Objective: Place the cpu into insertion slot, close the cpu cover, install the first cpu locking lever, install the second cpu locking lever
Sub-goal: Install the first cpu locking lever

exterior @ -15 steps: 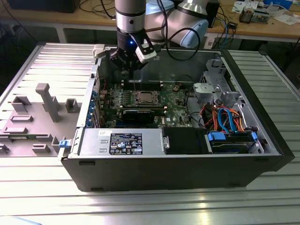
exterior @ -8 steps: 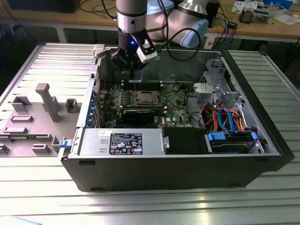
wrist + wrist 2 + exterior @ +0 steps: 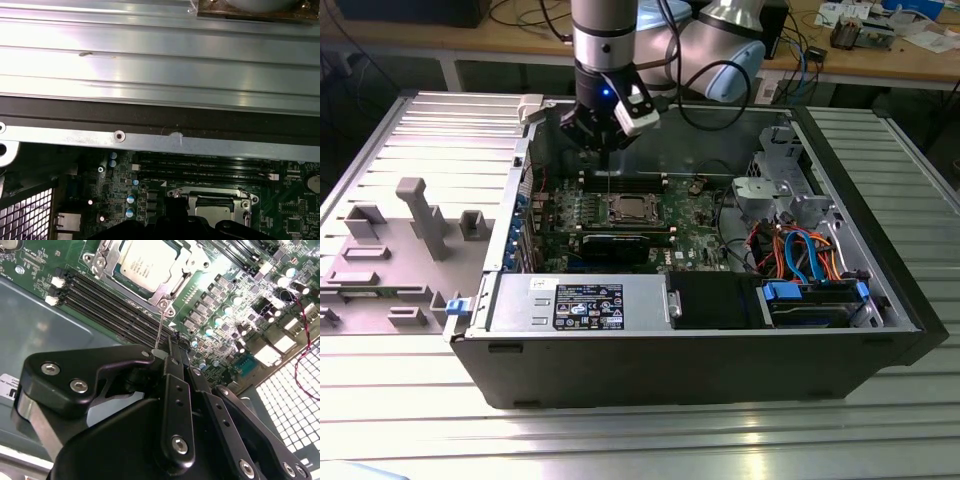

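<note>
Black claw (image 3: 167,352) pinched together near thin lever wire, cpu (image 3: 145,262) seated, cover's (image 3: 167,290) far edge cut off

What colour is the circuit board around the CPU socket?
Green; the printed circuit board around the square silver-rimmed socket shows best in the second wrist view.

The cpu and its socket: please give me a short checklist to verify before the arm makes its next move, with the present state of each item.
1. The cpu lies in the insertion slot: ok, its silver top shows inside the frame in the second wrist view.
2. The cpu cover is closed flat over the chip: ok, it appears down around the chip.
3. Both locking levers are latched: cannot tell; a thin lever rises from the socket corner toward the tool.
4. The tool grips that lever: cannot tell.
5. The tool is above the socket, clear of the memory slots: cannot tell.
</note>
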Tool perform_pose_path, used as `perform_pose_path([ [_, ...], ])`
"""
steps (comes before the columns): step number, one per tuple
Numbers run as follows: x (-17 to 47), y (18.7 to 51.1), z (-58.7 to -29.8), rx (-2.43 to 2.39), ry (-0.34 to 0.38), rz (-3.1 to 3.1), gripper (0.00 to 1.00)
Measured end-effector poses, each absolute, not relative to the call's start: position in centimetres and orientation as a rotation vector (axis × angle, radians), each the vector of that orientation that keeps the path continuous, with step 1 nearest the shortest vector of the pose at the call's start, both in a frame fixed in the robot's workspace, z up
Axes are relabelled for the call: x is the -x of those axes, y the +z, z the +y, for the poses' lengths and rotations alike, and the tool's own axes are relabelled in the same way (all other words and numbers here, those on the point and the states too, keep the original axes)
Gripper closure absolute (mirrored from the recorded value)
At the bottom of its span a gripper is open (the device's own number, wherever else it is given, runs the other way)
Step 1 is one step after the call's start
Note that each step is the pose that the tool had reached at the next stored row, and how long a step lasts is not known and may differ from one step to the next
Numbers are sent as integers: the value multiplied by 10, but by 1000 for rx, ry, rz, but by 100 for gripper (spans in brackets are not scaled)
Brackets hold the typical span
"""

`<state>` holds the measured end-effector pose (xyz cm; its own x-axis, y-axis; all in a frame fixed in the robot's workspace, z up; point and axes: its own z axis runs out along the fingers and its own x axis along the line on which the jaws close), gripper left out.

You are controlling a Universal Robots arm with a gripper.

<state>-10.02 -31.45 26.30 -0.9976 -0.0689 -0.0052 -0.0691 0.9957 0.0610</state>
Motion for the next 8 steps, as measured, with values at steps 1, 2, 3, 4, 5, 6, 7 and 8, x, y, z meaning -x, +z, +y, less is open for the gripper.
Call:
perform_pose_path([
  [1,100,263,-315,108,96,3135,89],
  [2,99,263,-315,108,96,3135,89],
  [3,98,262,-315,108,96,3135,89],
  [4,97,262,-315,108,96,3135,89],
  [5,97,262,-315,108,96,3135,89],
  [6,96,262,-315,108,96,3135,89],
  [7,96,261,-315,108,96,3135,89],
  [8,95,261,-315,108,96,3135,89],
])
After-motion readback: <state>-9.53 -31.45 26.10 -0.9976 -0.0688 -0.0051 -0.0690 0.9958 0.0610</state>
